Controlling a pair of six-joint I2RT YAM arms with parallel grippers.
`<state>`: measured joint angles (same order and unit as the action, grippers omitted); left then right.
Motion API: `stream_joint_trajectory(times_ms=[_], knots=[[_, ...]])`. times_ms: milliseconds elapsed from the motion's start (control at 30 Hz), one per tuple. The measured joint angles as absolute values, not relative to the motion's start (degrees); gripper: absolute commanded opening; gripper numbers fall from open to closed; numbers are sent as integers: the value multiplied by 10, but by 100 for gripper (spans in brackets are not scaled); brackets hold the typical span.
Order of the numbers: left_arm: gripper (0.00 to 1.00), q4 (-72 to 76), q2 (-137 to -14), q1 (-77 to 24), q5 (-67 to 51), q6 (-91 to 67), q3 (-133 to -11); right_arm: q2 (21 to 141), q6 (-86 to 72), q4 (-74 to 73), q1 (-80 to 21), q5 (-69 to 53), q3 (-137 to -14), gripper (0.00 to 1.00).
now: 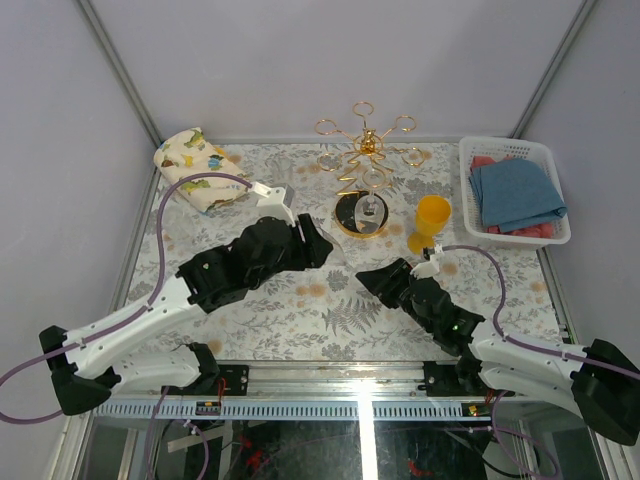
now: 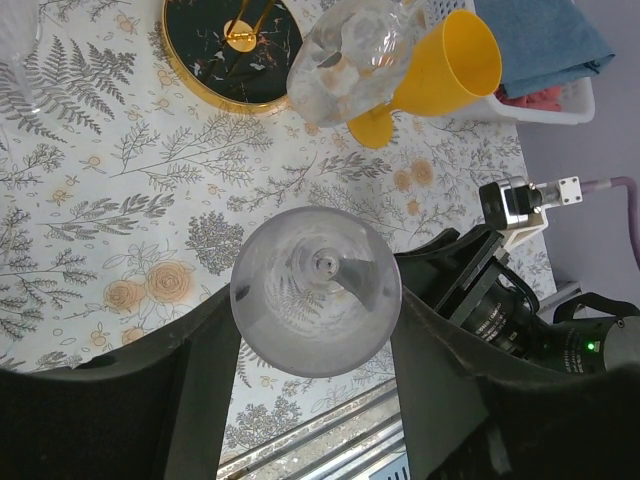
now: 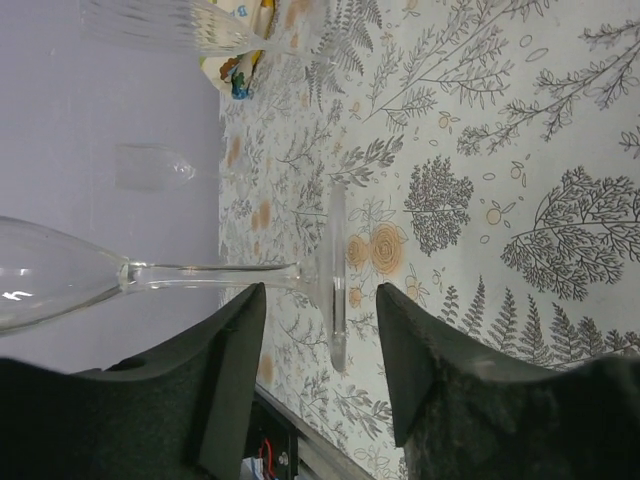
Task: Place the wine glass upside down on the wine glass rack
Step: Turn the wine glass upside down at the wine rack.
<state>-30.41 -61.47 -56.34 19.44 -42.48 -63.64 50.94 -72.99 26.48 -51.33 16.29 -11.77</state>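
A: How does the left tool (image 2: pixel 315 325) stand?
B: It is about half closed. Its two fingers (image 2: pixel 205 390) press on the bowl of the wine glass (image 2: pixel 315 290) from both sides. The glass is upright, with the mouth up.
A: And the right tool (image 3: pixel 320 300)?
B: It is partly open. Its fingers stand on both sides of the foot of the same glass, with a gap on each side, so it grips nothing.
A: Where is the wine glass rack (image 1: pixel 367 150)?
B: At the far middle of the surface (image 1: pixel 300 320), just behind the two tools and apart from the held glass. A second clear glass (image 2: pixel 345 55) is by its black base; whether it hangs there I cannot tell. To the right stand a yellow goblet (image 1: pixel 432 220) and a white basket (image 1: pixel 510 147) with blue cloths (image 1: pixel 518 190).
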Motion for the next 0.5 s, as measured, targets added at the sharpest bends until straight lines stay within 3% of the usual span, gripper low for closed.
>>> stream_joint_trajectory(times_ms=[267, 400, 500], knots=[[39, -302, -617, -568, 204, -430, -636, 510, -720, 290, -513, 164, -113, 20], [41, -297, -617, -568, 212, -434, -636, 501, -715, 290, -513, 164, -110, 0], [51, -290, -616, -565, 221, -437, -636, 490, -712, 290, -513, 163, -110, 0]])
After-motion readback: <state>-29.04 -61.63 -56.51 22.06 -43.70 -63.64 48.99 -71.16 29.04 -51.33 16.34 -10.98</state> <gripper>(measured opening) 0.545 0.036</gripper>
